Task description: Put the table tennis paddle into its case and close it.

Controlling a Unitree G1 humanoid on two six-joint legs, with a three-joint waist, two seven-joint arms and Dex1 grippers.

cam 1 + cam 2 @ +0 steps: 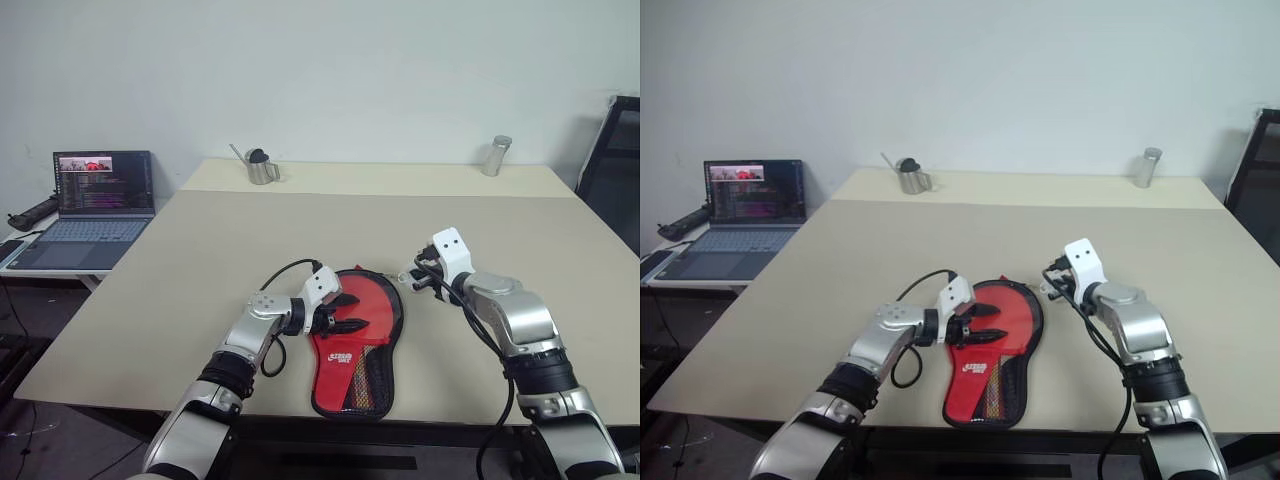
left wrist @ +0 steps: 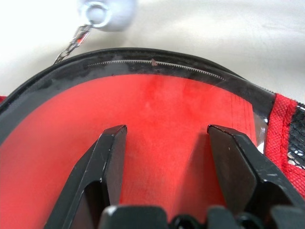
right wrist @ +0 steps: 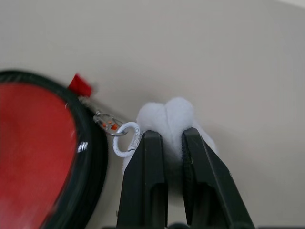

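The black case (image 1: 398, 318) lies flat near the table's front edge, with its narrow end toward me. Inside its zipper rim (image 2: 143, 62) rests the table tennis paddle (image 1: 372, 300), red face up, with the white logo (image 1: 340, 357) close to the mesh at the narrow end. My left gripper (image 1: 345, 312) hovers open just over the red face, its fingers (image 2: 109, 162) about half spread with nothing between them. At the case's far right rim, my right gripper (image 1: 408, 278) is shut on a white fluffy ball (image 3: 164, 117). A ring (image 3: 125, 140) and a small chain link the ball to the case.
An open laptop (image 1: 95, 205) sits on a side table at the left. A metal pitcher (image 1: 262, 165) and a metal cylinder (image 1: 496, 155) stand at the table's far edge. A black chair (image 1: 615, 170) is at the right.
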